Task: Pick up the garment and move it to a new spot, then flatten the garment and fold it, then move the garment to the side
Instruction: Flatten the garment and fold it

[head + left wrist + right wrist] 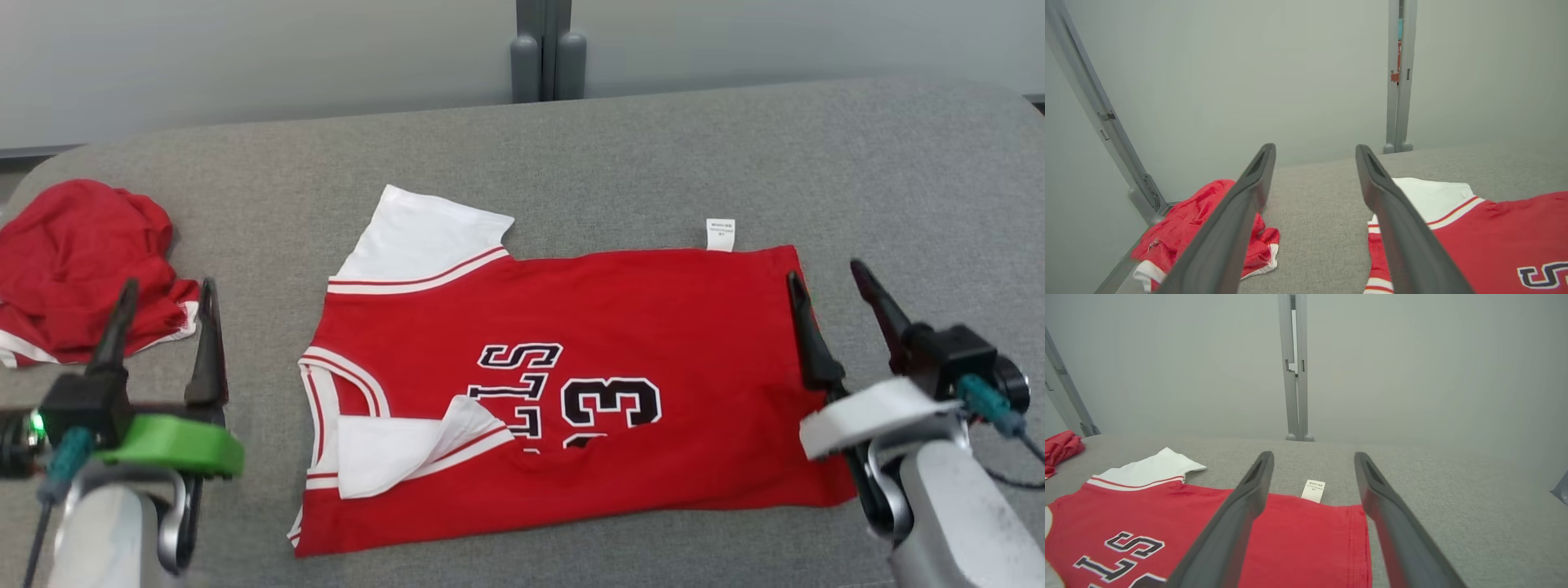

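Observation:
A red jersey with white sleeves and black lettering, the garment (563, 384), lies spread flat on the grey table (653, 147), collar to the left and hem to the right; its near sleeve is folded onto the chest. The garment (1494, 232) and the same garment (1298, 539) appear in both wrist views. My left gripper (167, 298) hovers open left of the collar, empty. My right gripper (824, 282) stands open over the hem edge, one finger above the cloth, nothing held. The left gripper (1314, 153) and right gripper (1312, 459) show spread fingers.
A crumpled red cloth with white trim (77, 261) lies at the table's far left, just beyond my left gripper. A grey post (549, 49) stands behind the table against a pale wall. Bare grey table stretches behind and right of the jersey.

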